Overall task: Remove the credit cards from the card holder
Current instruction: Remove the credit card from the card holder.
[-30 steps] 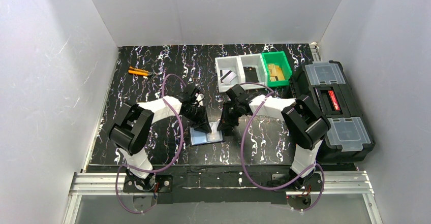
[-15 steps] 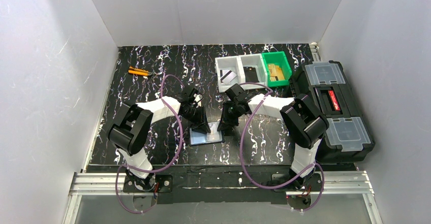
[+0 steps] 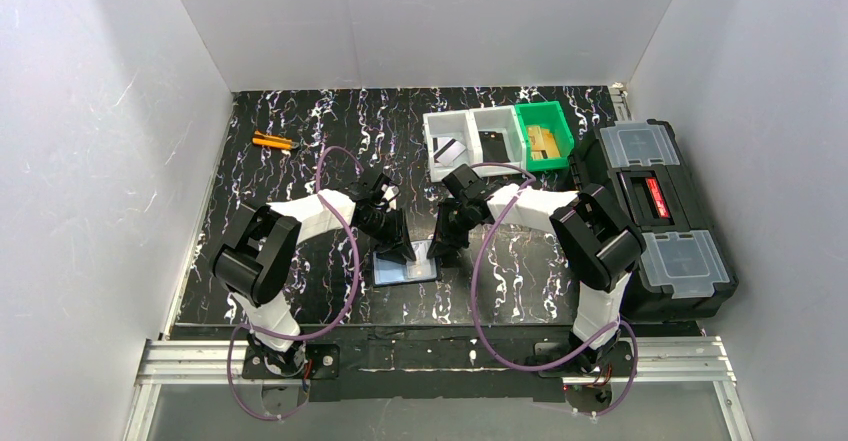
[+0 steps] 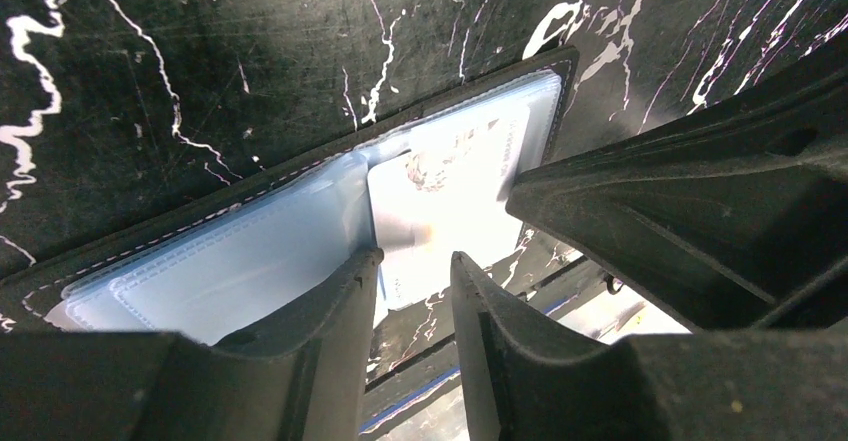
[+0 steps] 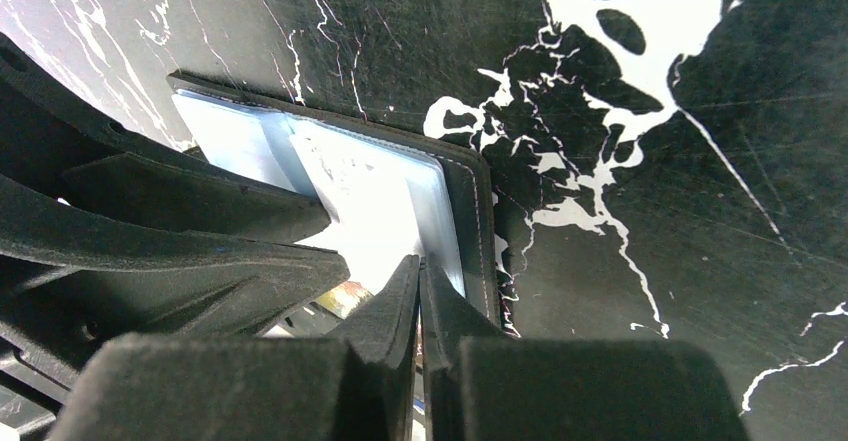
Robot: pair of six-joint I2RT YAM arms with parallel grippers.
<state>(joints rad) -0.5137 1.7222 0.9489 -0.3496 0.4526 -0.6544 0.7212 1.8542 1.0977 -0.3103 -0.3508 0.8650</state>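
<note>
The card holder lies open on the black marbled table, glossy blue-grey inside. In the left wrist view its left sleeve looks empty and a pale silvery credit card sits in the right pocket. My left gripper is open, with one fingertip on the left sleeve by the fold. My right gripper is shut, its tips at the near edge of the card and pocket; I cannot tell if anything is pinched. Both grippers meet over the holder.
White bins at the back hold a grey card with a dark stripe and a dark flat item. A green bin holds tan blocks. A large black toolbox stands at the right. Orange tools lie at the back left.
Almost nothing has moved. The right wrist has shifted slightly toward the holder; the left arm holds still.
</note>
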